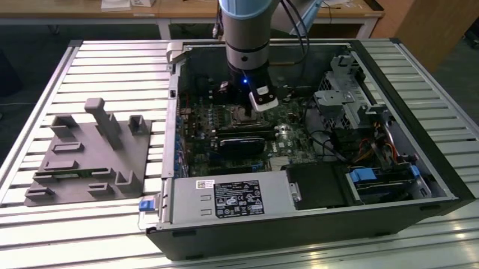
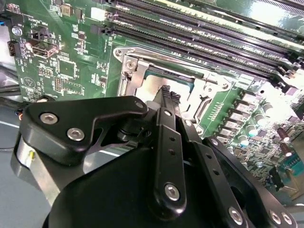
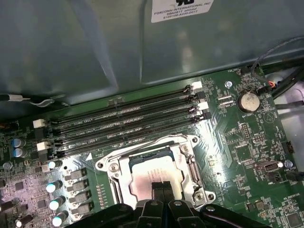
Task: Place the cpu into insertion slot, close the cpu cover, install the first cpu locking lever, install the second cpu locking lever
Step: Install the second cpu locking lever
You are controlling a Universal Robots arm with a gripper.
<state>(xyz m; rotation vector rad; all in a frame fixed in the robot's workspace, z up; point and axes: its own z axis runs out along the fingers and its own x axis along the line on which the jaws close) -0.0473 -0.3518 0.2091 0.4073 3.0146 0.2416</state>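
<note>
The open computer case [image 1: 449,185] lies on the table, and my gripper [image 1: 253,112] reaches down into it over the motherboard. In both wrist views the cpu [image 3: 147,176] [image 2: 153,86] lies flat in the insertion slot [image 3: 110,173] [image 2: 124,53], its dull silver top showing. The cpu cover [image 3: 124,179] [image 2: 129,78] seems to lie flat as a silvery frame around the chip. My gripper [image 3: 163,186] [image 2: 167,92] is shut, its black fingertips pressed together directly above the chip's near edge. Whether they touch it I cannot tell.
Long black memory slots [image 3: 128,126] run beside the socket, with the case wall [image 3: 95,47] behind them. Capacitors [image 3: 57,185] and a coin battery [image 3: 248,100] flank the socket. Outside the case, a grey fixture [image 1: 90,151] sits at the exterior view's left. The power supply [image 1: 232,199] lies nearer.
</note>
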